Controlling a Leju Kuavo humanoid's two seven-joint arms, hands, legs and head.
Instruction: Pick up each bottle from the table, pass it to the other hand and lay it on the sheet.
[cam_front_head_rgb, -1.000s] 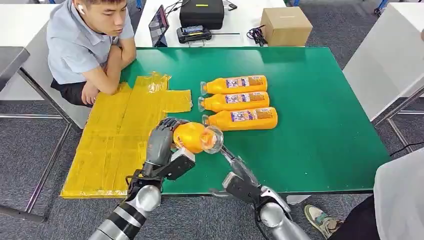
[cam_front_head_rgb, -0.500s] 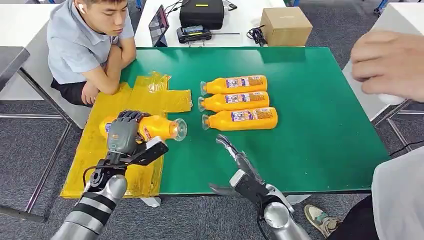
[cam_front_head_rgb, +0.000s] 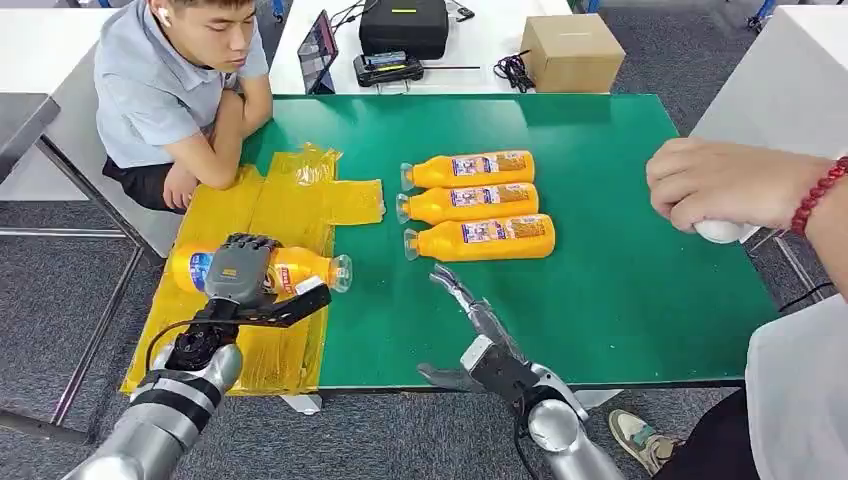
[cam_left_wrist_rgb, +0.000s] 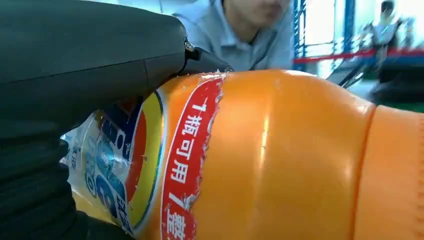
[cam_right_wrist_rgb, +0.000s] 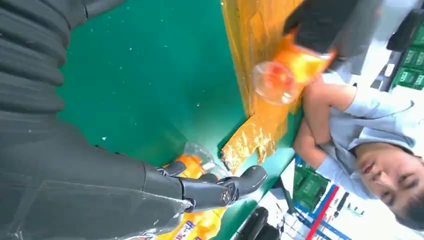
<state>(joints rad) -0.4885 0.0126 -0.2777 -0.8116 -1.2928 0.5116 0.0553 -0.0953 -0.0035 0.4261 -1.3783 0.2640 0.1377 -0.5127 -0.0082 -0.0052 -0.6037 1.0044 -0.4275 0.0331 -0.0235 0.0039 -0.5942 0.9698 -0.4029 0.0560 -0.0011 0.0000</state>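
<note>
Bottle (cam_front_head_rgb: 262, 270) in our left hand (cam_front_head_rgb: 238, 270) is what we watch now. Our left fingers (cam_front_head_rgb: 248, 243) are wrapped over its middle, on the label, and they hold it tight. It lies flat and sideways over the yellow sheet (cam_front_head_rgb: 205, 330), with its clear cap end pointing at the green table (cam_front_head_rgb: 620, 290). It does not touch the sheet yet but hangs above it.

We think this step is the laying down. To do it well, we should bring the bottle low until its side rests on the sheet, and only then let go. A round bottle can roll, so we should open our fingers slowly and lift them straight up, not push sideways. We should keep the whole bottle on the yellow part, because the cap end is close to the edge of the sheet.

Our right hand (cam_front_head_rgb: 478, 335) holds nothing. Its fingers are spread apart, and it hangs over the near side of the table.

Three more bottles (cam_front_head_rgb: 470, 203) lie in a row on the table, their cap ends close to the sheet. They are not yet picked up. A person's hand (cam_front_head_rgb: 730, 185) is over the far right side of the table, so we should stay away from it.
</note>
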